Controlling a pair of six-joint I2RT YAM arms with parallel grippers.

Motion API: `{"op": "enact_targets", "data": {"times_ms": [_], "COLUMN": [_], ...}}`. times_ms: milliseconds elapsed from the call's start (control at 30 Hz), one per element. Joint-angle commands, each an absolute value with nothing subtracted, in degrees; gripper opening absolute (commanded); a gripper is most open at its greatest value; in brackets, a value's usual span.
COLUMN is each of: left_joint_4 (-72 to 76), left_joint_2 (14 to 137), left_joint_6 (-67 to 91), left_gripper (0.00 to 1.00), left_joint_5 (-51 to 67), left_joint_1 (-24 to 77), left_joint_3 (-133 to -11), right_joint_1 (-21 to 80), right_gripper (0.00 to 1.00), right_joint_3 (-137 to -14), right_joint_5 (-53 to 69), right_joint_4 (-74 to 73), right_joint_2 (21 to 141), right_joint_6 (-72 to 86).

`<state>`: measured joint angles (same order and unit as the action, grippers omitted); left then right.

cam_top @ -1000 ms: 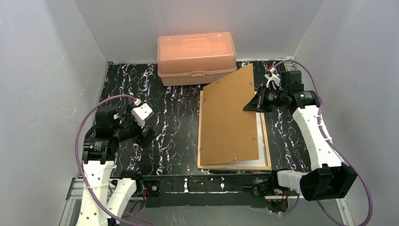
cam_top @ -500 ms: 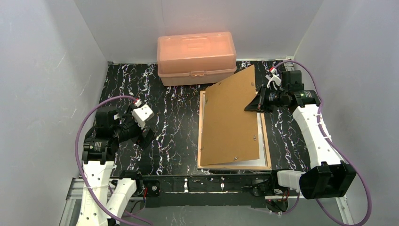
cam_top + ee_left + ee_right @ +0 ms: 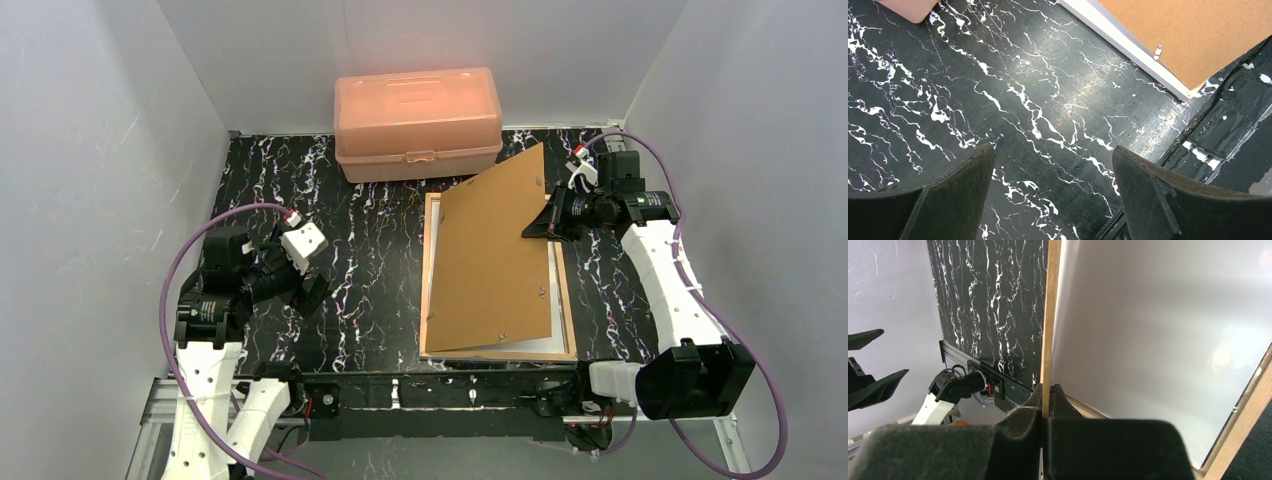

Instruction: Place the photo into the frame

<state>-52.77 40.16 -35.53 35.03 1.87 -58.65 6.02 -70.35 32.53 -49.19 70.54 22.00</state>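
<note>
The frame (image 3: 500, 355) lies tan back up on the right of the table. Its rail (image 3: 1248, 415) also shows in the right wrist view. Inside it lies a white sheet (image 3: 1158, 340) that looks like the photo, plain back up. From above only strips of this sheet (image 3: 520, 345) show. A brown backing board (image 3: 490, 260) leans over it, its left edge down on the frame. My right gripper (image 3: 532, 230) is shut on the board's raised right edge (image 3: 1049, 315). My left gripper (image 3: 312, 290) hangs open and empty over bare table at the left.
An orange plastic box (image 3: 417, 122) stands shut at the back, close to the board's far corner. The left wrist view shows the black marbled table (image 3: 1048, 90) between the open fingers, with the frame's white side (image 3: 1128, 47) beyond. Grey walls close in both sides.
The right gripper has tipped the backing board's right edge a little lower and turned it slightly, so more white shows at the frame's far left. The left arm has stayed put.
</note>
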Motion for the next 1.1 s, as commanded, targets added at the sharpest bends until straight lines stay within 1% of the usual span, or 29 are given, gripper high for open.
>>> {"op": "enact_targets", "data": {"times_ms": [0,233,533,667,800,1067], "left_joint_4": [-53.9,-53.9,-53.9,-54.0,-54.5,-55.3], "left_joint_2": [40.3,40.8,41.6,41.8,42.2,41.9], "left_joint_6": [-35.4,-35.3,-34.9,-34.8,-34.8,-34.9], "left_gripper": [0.85,0.84,0.83,0.82,0.81,0.81], "left_joint_5": [36.3,36.0,36.0,36.0,36.3,36.7], "left_joint_1": [1.8,1.8,1.8,1.8,1.8,1.8], "left_joint_3": [-58.6,-58.6,-58.5,-58.6,-59.2,-59.2], "right_joint_1": [6.3,6.3,6.3,6.3,6.2,5.8], "right_gripper": [0.01,0.01,0.01,0.01,0.01,0.01], "right_joint_3": [-72.7,-73.7,-75.9,-78.0,-79.3,-78.3], "right_joint_5": [29.9,29.1,34.1,34.5,38.5,36.9], "right_joint_4": [-47.6,-48.0,-45.5,-47.1,-46.0,-46.6], "right_joint_2": [72.3,73.4,75.1,76.0,76.3,75.8], "right_joint_6": [15.7,13.4,13.2,11.9,13.2,13.6]}}
